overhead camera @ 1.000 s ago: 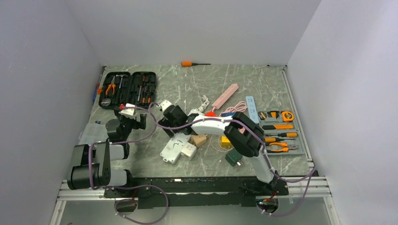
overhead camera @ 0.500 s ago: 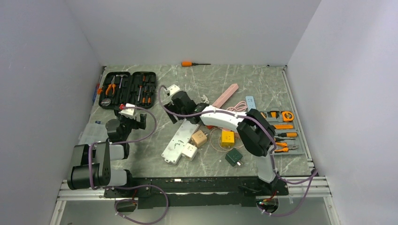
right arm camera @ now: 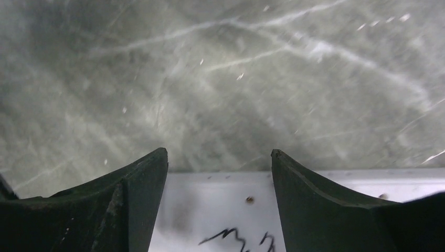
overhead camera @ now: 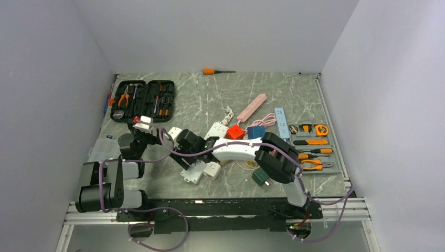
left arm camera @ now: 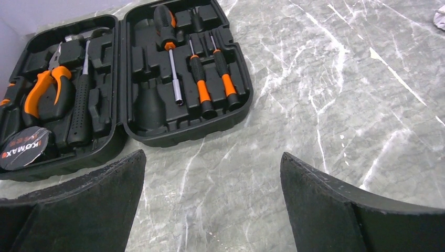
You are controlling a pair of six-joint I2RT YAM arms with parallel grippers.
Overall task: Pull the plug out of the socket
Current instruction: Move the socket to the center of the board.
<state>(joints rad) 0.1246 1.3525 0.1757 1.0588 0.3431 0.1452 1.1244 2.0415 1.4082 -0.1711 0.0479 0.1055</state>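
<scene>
I see an open black plastic tool case [left arm camera: 152, 113] at the far left of the grey marbled surface [overhead camera: 294, 94]. A lone orange-handled screwdriver [overhead camera: 216, 71] lies by the far edge.

In the left wrist view, at the lower left of the frame, a round black tape measure [left arm camera: 23, 149] lying in the open tool case [left arm camera: 131, 128] carries the brand lettering "KOMAX". In the right wrist view, at bottom centre, the white power strip [right arm camera: 210, 197] bears a black handwritten scrawl, cut off by the frame edge and unreadable.

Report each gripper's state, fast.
Left gripper: open, holding nothing.
Right gripper: open, over the white strip, not gripping it.
</scene>
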